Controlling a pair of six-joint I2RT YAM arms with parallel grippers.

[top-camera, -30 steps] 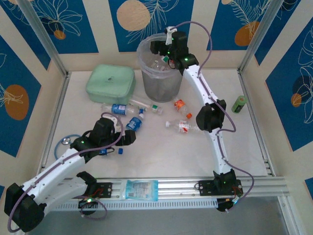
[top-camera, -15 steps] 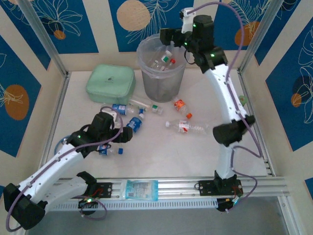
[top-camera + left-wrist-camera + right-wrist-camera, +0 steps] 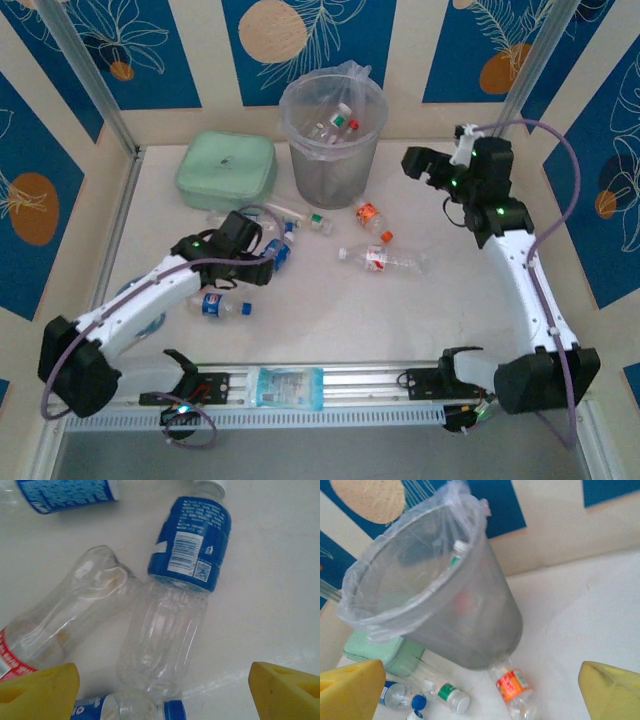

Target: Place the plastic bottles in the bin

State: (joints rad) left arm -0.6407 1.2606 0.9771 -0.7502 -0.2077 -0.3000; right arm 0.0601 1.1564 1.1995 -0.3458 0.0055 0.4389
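The bin (image 3: 332,135) stands at the back centre with a few plastic bottles (image 3: 338,122) inside; in the right wrist view the bin (image 3: 435,595) is tilted across the frame. My left gripper (image 3: 272,258) is open, low over a cluster of bottles. Between its yellow fingertips (image 3: 37,692) lies a blue-labelled bottle (image 3: 175,605), not touched, beside a crushed red-labelled bottle (image 3: 75,610). My right gripper (image 3: 408,165) hangs open and empty to the right of the bin. Its fingertips (image 3: 612,692) frame an orange-labelled bottle (image 3: 512,687) and a green-labelled bottle (image 3: 450,695).
A mint-green zip case (image 3: 227,170) lies left of the bin. A long red-labelled bottle (image 3: 385,260) lies mid-table, and a blue-labelled bottle (image 3: 222,306) lies near the left arm. Frame posts and walls close in the table.
My right arm has pulled away from above the bin and swung right and down, open. The same bottles still lie in the bin. My left arm is still over the bottle cluster.
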